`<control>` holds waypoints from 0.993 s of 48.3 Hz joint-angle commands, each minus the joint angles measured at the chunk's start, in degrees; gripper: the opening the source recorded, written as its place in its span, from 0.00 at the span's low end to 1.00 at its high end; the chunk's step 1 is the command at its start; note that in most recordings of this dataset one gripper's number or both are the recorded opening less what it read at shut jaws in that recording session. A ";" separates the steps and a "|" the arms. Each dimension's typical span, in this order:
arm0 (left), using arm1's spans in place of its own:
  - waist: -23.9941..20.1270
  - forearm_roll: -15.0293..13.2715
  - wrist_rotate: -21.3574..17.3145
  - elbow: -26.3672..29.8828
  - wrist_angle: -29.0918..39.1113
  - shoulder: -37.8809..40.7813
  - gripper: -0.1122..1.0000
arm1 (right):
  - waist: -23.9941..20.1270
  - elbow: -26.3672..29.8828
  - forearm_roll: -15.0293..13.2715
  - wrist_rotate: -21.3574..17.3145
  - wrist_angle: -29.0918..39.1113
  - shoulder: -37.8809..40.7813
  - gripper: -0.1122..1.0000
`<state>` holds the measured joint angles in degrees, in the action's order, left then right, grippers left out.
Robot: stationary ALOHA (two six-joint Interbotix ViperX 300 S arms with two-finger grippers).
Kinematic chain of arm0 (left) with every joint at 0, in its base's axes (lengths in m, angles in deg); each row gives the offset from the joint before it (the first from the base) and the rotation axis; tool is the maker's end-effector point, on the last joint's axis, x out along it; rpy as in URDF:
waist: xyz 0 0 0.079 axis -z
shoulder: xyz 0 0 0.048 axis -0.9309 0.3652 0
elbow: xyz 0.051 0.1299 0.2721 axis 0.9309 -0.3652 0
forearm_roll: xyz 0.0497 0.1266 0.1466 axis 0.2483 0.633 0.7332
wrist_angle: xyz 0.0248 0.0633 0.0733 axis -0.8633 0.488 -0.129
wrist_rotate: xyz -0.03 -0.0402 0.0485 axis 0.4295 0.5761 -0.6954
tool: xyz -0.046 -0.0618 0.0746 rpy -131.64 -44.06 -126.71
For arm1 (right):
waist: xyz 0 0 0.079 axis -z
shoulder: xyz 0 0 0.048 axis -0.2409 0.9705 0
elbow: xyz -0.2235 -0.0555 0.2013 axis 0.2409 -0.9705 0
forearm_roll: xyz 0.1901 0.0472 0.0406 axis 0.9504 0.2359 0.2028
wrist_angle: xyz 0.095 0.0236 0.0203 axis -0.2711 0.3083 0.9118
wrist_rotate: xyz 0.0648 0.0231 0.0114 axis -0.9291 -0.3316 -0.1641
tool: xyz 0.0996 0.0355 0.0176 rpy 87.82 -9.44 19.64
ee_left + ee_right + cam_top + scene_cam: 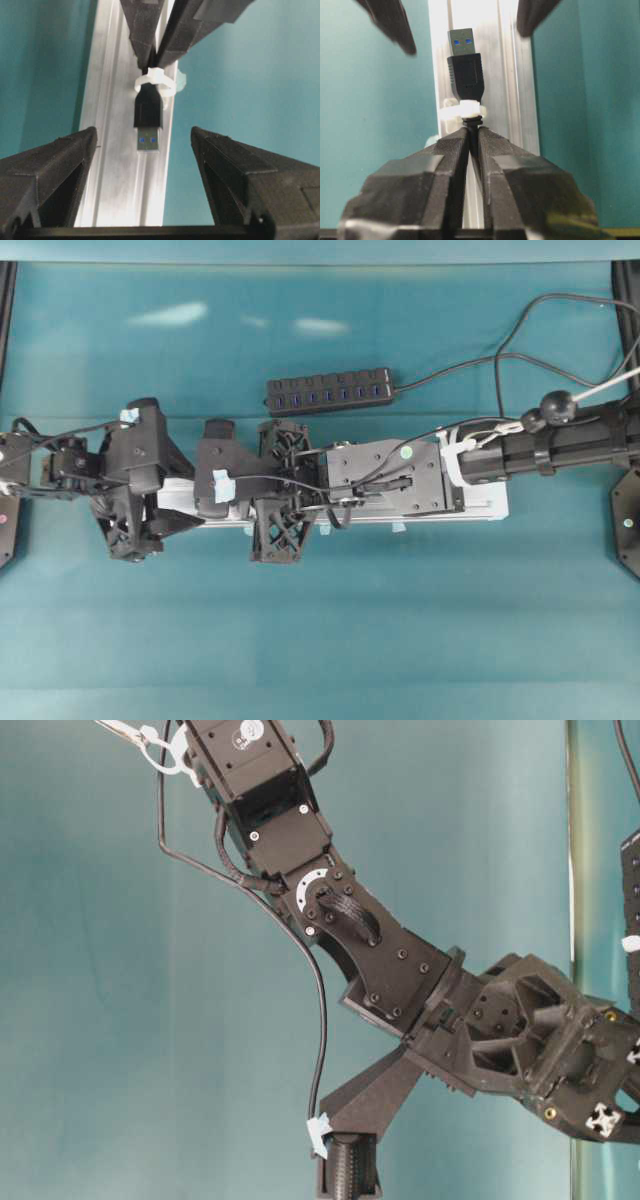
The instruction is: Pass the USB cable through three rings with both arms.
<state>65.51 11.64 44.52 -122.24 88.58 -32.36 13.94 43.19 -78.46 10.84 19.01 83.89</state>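
Right pincer clamped on USB cable just behind the plug, plug poked through a ring over the rail. Left pincer apart, flanking plug. Cord likely light, floppy; plug rigid, so grab plug body.

Black USB cable with silver plug tip (blue inside), through a translucent-white ring; silver rail on teal surface; black fingers.
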 commanded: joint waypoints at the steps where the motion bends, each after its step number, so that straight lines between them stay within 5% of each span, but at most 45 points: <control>1: 0.09 0.09 -0.09 0.88 -1.49 1.05 0.86 | -0.26 0.35 0.18 -0.62 -0.70 -0.79 0.04; 36: 0.09 0.09 0.53 2.81 -6.50 8.44 0.85 | -0.26 0.35 0.18 -0.70 -0.70 -0.88 0.04; 43: 0.18 0.09 0.53 3.16 -6.50 8.88 0.77 | -0.26 0.35 0.18 -0.70 -0.62 -0.88 0.04; 48: 0.18 0.09 0.53 3.16 -6.42 8.79 0.60 | -0.26 0.35 0.18 -0.70 -0.62 -0.88 0.04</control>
<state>65.51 11.64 45.05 -119.86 82.60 -23.31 13.94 43.19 -78.46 10.84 18.83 83.89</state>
